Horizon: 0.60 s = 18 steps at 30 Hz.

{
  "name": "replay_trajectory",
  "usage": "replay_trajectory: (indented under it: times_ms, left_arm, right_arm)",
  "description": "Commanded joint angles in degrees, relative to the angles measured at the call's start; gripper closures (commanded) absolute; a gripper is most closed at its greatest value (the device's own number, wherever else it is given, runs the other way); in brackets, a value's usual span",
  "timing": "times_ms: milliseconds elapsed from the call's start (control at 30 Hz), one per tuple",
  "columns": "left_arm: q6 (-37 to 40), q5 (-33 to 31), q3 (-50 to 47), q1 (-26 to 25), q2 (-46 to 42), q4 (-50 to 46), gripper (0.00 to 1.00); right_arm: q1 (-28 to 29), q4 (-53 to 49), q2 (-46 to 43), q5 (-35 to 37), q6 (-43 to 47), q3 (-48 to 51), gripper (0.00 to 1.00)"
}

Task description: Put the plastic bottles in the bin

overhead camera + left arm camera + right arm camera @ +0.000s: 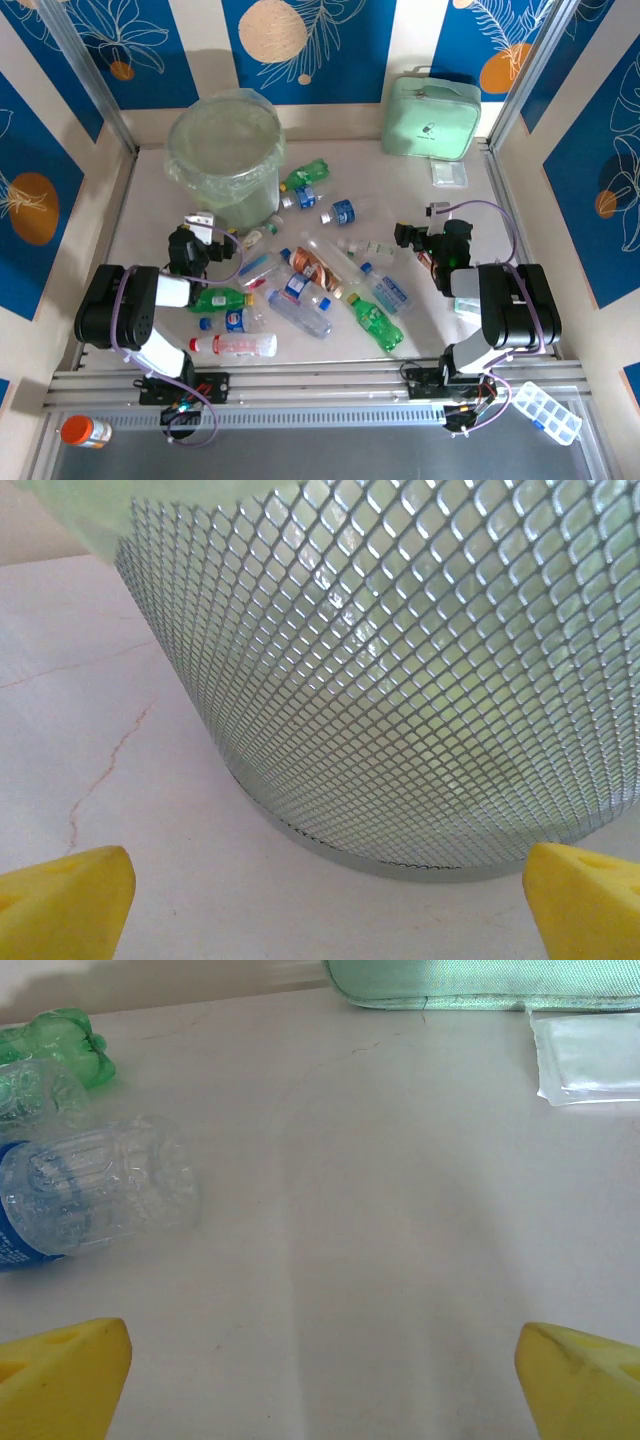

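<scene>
At the near rail: we see a white-labelled pill bottle [85, 432] with an orange cap on the left, and a clear compartment box [548, 410] on the right.
Left gripper [203, 222]: its yellow fingertips [62, 905] stand wide apart with nothing between them, facing the foot of the bin from just beside it.
Right gripper [408, 235]: its jaws are also spread and empty, over bare table [400, 1260] to the right of the bottles.
Plastic bottles [300, 285]: about a dozen lie on their sides across the middle of the table, between the two grippers.
Look: clear or green plastic, several crushed, with coloured caps and blue, red or orange-brown labels.
Writing: the label print is too small for us to read.
Before the right gripper: a clear ribbed bottle [80, 1195] with a blue label, and a green bottle [55, 1045] beyond it.
Bin [400, 680]: far left, a wire-mesh wall lined with a pale green bag folded over the rim.
Far right: a mint green zipped case [430, 118] bearing a small dark emblem, with a clear packet [449, 173] just before it.
</scene>
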State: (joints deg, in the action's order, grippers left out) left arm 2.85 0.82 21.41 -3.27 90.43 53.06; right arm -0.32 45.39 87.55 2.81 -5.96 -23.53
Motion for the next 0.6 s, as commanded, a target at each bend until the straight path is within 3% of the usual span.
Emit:
replay_trajectory:
  times_ms: [0,567]
  left_arm:
    - [0.2,-0.6,0.4,0.0,-0.9,-0.1,0.01]
    - [-0.1,-0.3,0.6,0.2,-0.9,-0.3,0.01]
  right_arm:
    - [0.4,0.0,-0.3,0.4,1.0,-0.9,0.01]
    - [0.5,0.0,-0.3,0.4,1.0,-0.9,0.01]
